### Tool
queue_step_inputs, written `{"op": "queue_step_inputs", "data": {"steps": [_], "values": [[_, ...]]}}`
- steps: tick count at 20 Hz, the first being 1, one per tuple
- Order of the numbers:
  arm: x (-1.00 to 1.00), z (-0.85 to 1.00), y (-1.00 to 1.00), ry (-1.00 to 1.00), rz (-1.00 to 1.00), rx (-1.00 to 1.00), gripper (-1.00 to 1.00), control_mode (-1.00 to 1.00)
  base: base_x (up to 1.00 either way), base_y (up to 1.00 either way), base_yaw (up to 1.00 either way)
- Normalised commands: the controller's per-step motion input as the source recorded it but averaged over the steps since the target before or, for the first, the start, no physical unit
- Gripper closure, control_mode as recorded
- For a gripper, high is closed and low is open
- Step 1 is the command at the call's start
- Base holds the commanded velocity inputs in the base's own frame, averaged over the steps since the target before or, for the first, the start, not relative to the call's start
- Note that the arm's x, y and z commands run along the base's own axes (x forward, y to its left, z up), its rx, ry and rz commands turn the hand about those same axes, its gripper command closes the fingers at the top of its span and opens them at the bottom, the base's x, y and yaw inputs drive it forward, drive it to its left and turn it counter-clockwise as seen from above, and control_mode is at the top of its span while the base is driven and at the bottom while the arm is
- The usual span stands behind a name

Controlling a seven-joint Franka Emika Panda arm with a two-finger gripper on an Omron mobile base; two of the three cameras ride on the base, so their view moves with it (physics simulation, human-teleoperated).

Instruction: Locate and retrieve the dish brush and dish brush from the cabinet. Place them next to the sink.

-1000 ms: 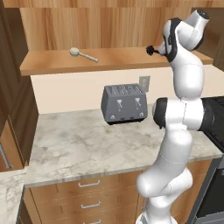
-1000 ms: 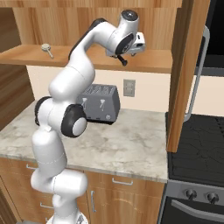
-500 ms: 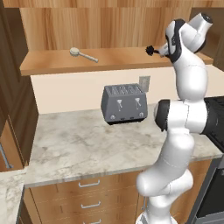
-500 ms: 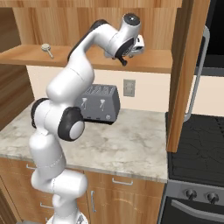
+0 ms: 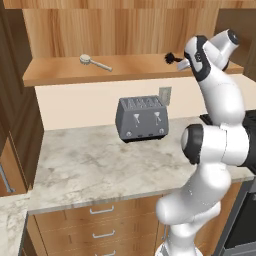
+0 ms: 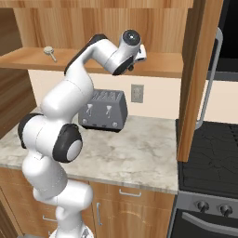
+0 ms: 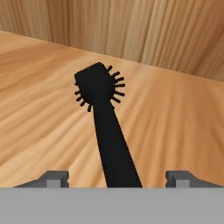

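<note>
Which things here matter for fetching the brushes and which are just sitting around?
Part of the job:
black dish brush
pale dish brush
cabinet shelf
end effector, open around the black brush's handle

Just lying about:
toaster
wall outlet
stove

Items I log here:

- Grey four-slot toaster [image 5: 142,119], upright at the back of the marble counter [image 5: 90,167], against the cream wall.
- Wall outlet [image 5: 164,96], just above and right of the toaster.
- Drawer fronts [image 5: 102,220] with small steel handles, below the counter.
- Black stove [image 6: 207,153], right of the counter.
- Steel bar handle [image 6: 210,83] above the stove.
</note>
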Motion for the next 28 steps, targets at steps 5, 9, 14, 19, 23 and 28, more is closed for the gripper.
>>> {"op": "queue_step_inputs", "data": {"steps": [5, 9, 14, 19, 23, 28], "values": [[0.0, -0.32, 0.11, -0.07, 0.02, 0.0, 1.0, -1.0, 0.0, 0.0, 0.0], [0.03, -0.15, 0.09, 0.0, -0.01, 0.0, 1.0, -1.0, 0.0, 0.0, 0.0], [-0.15, 0.08, 0.1, 0.06, -0.12, -0.01, 1.0, -1.0, 0.0, 0.0, 0.0], [-0.61, 0.05, 0.11, -0.02, -0.16, 0.0, 1.0, -1.0, 0.0, 0.0, 0.0], [-0.86, 0.0, 0.07, -0.16, -0.15, 0.05, 1.0, -1.0, 0.0, 0.0, 0.0], [-0.97, 0.0, 0.12, -0.15, -0.13, 0.06, 1.0, -1.0, 0.0, 0.0, 0.0]]}}
